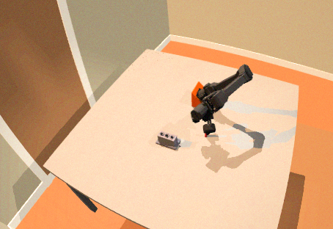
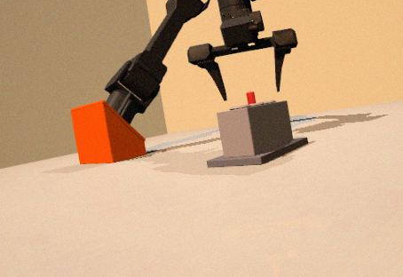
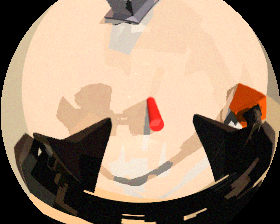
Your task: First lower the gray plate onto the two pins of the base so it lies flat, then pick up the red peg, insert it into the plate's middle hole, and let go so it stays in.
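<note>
Your end effector [image 1: 208, 131] [image 2: 252, 96] [image 3: 154, 120] is wide open, gripping nothing. You have the upright red peg [image 1: 206, 135] [image 2: 251, 98] [image 3: 155, 115] beneath it, between the fingertips in the wrist view
</note>
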### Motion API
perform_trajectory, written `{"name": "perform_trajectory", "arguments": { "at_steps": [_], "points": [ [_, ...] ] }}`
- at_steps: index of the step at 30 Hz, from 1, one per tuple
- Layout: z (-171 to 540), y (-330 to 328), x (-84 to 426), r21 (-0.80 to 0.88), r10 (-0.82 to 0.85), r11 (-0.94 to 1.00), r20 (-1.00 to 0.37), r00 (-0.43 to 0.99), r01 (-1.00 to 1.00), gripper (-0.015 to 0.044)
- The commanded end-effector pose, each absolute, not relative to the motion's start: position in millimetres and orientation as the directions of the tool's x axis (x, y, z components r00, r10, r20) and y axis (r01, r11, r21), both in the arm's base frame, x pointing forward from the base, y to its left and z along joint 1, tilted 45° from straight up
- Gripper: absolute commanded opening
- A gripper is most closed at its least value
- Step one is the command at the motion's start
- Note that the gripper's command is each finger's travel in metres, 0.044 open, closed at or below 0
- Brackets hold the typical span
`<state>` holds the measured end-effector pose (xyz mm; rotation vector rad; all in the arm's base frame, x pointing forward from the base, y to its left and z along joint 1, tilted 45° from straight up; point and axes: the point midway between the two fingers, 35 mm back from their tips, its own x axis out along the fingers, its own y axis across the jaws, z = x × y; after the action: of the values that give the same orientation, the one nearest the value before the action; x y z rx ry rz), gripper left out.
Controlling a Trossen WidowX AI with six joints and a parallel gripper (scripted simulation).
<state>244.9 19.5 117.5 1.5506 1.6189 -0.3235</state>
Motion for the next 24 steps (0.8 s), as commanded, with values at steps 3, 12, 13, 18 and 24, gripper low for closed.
{"name": "perform_trajectory", "arguments": {
  "at_steps": [3, 12, 13, 18, 24],
  "points": [
    [109, 28, 244, 0.354, 0.697, 0.195, -0.706, 0.125, 0.915, 0.0440],
    [99, 39, 246, 0.355, 0.699, 0.194, -0.704, 0.125, 0.915, 0.0440],
    [98, 40, 246, 0.355, 0.699, 0.194, -0.704, 0.125, 0.915, 0.0440],
    [95, 43, 246, 0.355, 0.700, 0.194, -0.703, 0.125, 0.914, 0.0414],
    [95, 43, 246, 0.355, 0.700, 0.194, -0.703, 0.125, 0.914, 0.0256]
  ]
}}
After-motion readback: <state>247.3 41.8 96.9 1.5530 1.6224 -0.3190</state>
